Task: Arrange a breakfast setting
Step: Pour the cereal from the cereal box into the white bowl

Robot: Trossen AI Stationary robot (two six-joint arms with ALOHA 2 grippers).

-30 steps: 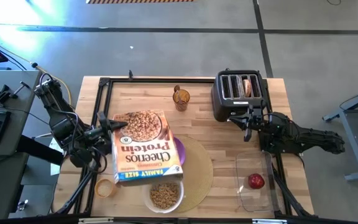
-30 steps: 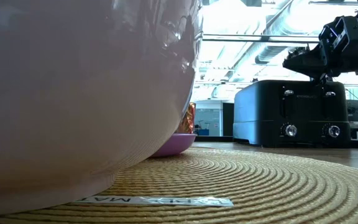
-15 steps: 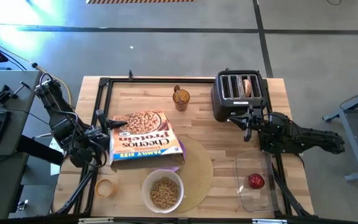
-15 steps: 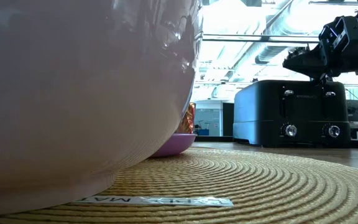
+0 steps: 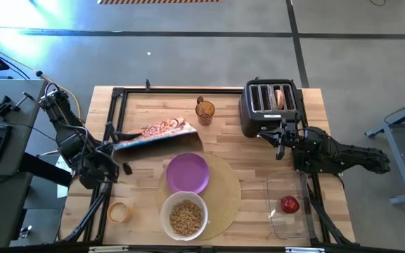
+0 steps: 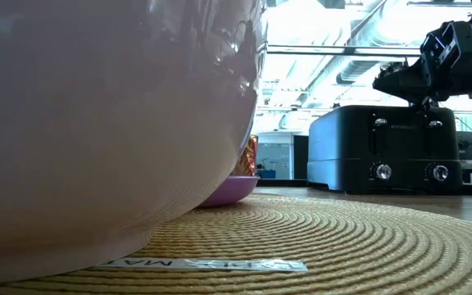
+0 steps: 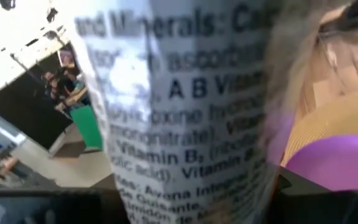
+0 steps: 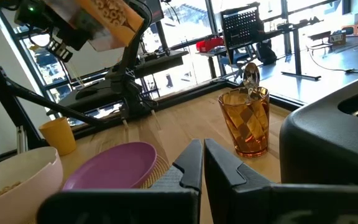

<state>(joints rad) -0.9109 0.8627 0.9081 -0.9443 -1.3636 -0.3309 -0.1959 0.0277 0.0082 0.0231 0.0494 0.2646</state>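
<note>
My left gripper [image 5: 120, 143] grips a cereal box [image 5: 159, 133], held in the air over the table's left part, almost upright and seen nearly edge-on. A small purple plate [image 5: 187, 173] and a white bowl [image 5: 184, 228] of brown cereal [image 5: 184, 217] rest on the round tan mat [image 5: 223, 197]. The spoon [image 8: 250, 74] stands in an amber glass [image 5: 204, 110]. A bagel [image 5: 280, 98] sticks out of a toaster slot. The red apple [image 5: 290, 204] lies in a clear tray. My right gripper [image 5: 281, 144] is shut, with nothing in it, in front of the toaster. My left gripper pinches the cereal box between its two fingers [image 7: 316, 199], one on each broad face, at the narrow side panel with the small print [image 7: 179, 180]. It comes in about level from the table's left. The box is lifted clear of the table and reaches toward the right.
A black four-slot toaster [image 5: 269, 105] stands at the far right. The clear tray [image 5: 287, 183] lies at the near right, and a small yellow cup [image 5: 119, 211] stands at the near left. A black frame [image 5: 111, 105] runs along the table's left and far edges.
My left gripper has rolled its wrist while staying in place. The cereal box, which lay tipped with its top toward the bowl and covered the purple plate, has turned back to nearly upright. The plate and the bowl now show in full.
</note>
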